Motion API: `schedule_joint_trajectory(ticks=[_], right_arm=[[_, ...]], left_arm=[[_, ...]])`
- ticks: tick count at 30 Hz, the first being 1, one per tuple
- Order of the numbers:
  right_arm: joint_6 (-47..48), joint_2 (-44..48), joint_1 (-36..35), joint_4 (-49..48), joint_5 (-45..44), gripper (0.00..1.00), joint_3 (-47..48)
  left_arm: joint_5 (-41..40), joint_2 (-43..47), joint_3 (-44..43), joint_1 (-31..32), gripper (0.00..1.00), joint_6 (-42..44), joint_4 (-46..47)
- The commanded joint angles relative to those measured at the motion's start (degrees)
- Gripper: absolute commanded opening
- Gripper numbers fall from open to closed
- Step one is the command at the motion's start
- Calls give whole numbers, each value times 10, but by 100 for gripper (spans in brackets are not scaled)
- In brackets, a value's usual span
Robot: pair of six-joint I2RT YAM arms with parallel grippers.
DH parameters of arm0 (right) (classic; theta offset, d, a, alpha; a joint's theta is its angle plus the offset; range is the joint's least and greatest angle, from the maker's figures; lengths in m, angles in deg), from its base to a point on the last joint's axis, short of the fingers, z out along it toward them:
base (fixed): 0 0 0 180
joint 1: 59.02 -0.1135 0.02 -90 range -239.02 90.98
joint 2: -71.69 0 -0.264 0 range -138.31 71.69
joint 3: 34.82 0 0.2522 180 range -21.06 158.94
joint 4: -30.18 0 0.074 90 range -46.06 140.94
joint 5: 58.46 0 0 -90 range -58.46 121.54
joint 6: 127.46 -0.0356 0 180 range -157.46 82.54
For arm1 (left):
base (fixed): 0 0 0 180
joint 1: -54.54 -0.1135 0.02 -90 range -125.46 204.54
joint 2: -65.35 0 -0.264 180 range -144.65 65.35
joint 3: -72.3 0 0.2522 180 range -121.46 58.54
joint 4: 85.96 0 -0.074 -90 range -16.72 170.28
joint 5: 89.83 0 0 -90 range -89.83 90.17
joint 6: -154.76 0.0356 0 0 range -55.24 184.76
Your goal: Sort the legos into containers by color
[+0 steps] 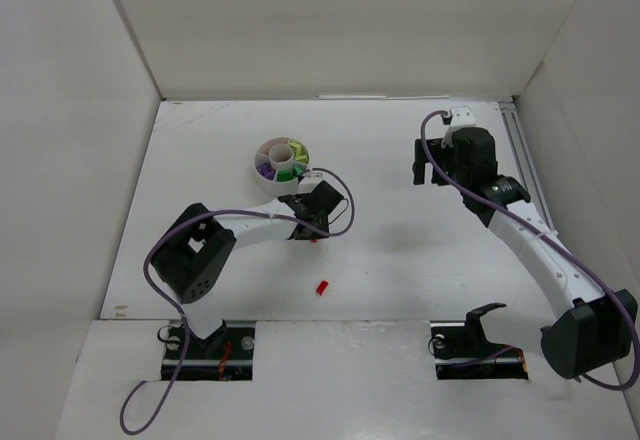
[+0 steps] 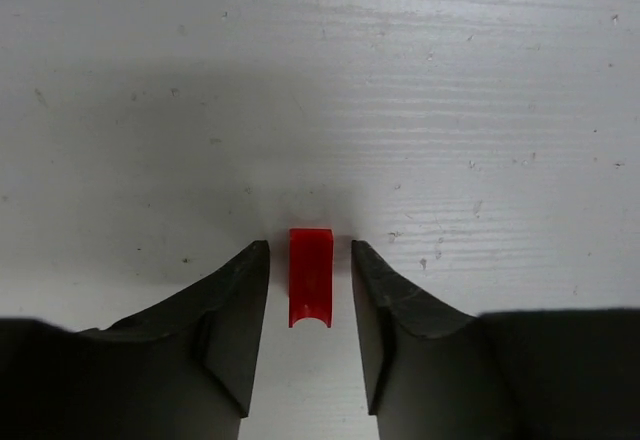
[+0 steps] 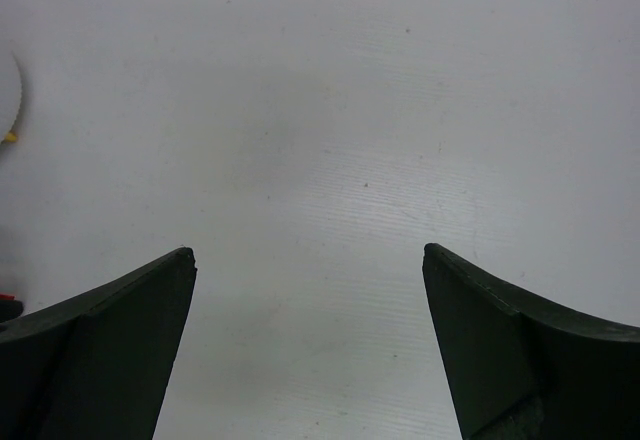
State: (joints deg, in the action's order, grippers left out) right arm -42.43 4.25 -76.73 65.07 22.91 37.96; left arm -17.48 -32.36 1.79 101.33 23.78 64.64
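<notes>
- The left gripper (image 2: pixel 310 252) is low over the table (image 2: pixel 420 80), and its jaws stand only a little apart.
- A red brick (image 2: pixel 310 276) lies flat on the table exactly between the two fingers (image 2: pixel 235 330).
- A thin strip of table shows on each side of this brick, so neither finger touches it; the gripper is around the brick but has no hold on it.
- The brick's far end reaches just past the fingertips, and its near end, which has a round notch, lies deeper between the fingers.
- In the top view, a second red brick (image 1: pixel 322 287) lies alone on the table behind the left gripper, on the side of the arm bases and clearly apart from it.
- The tub (image 1: pixel 258 170) stands near the left gripper, just beyond it on the far side.
- Its compartments hold lavender pieces (image 1: pixel 265 166), green pieces (image 1: pixel 288 172) and yellow pieces (image 1: pixel 298 149); they are too small to count.
- The right gripper (image 3: pixel 310 260) is opened wide and holds nothing; only table shows between its jaws.
- It hangs well to the right of the tub and of both red bricks.
</notes>
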Motion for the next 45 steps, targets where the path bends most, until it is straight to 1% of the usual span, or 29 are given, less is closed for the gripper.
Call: schedule_joint_trajectory(ticks=[1, 2, 3, 5, 6, 7, 8, 11, 13, 16, 19, 21, 26, 30, 32, 39, 41, 45], right_arm=[[-3, 19, 8, 1, -9, 100, -1], [-3, 19, 8, 1, -9, 100, -1], [-3, 24, 8, 1, -9, 100, -1], [-3, 24, 8, 1, -9, 100, -1], [-3, 24, 8, 1, -9, 100, -1], [-3, 24, 8, 1, -9, 100, -1], [-3, 24, 8, 1, -9, 100, -1], [-3, 24, 8, 1, -9, 100, -1], [-3, 24, 8, 1, -9, 100, -1], [-3, 29, 8, -6, -3, 100, -1], [3, 29, 14, -13, 11, 100, -1], [10, 29, 14, -21, 28, 100, -1], [23, 35, 14, -35, 20, 100, 6], [29, 22, 14, -35, 4, 100, 13], [29, 14, 14, -35, 4, 100, 20], [29, -12, 14, -35, -1, 100, 36], [29, -12, 14, -35, -1, 100, 36], [29, -17, 14, -35, -1, 100, 42]], left_arm=[[4, -4, -8, 1, 33, -1, 5], [4, -4, -8, 1, 27, -1, 5], [4, -4, -8, 1, 25, -6, 5], [4, -4, -8, 1, 17, -6, 0], [4, -4, -8, 1, 10, -6, 0], [4, -4, -8, 1, 7, -6, -7], [4, 3, -8, 1, 4, -1, -7], [4, 24, -8, 6, 1, -1, -19], [-4, 45, -24, 6, 1, -1, -33], [-43, 82, -63, 6, 1, 11, -55], [-55, 102, -98, -27, 1, 24, -55], [-55, 102, -114, -64, 1, 40, -48], [-55, 113, -169, -137, 1, 74, -26], [-4, 113, -187, -217, 1, 107, 10], [3, 100, -206, -236, 1, 114, 24], [12, 26, -259, -276, 3, 128, 25], [29, 8, -260, -294, 3, 128, 25], [34, -16, -265, -299, 3, 135, 32]])
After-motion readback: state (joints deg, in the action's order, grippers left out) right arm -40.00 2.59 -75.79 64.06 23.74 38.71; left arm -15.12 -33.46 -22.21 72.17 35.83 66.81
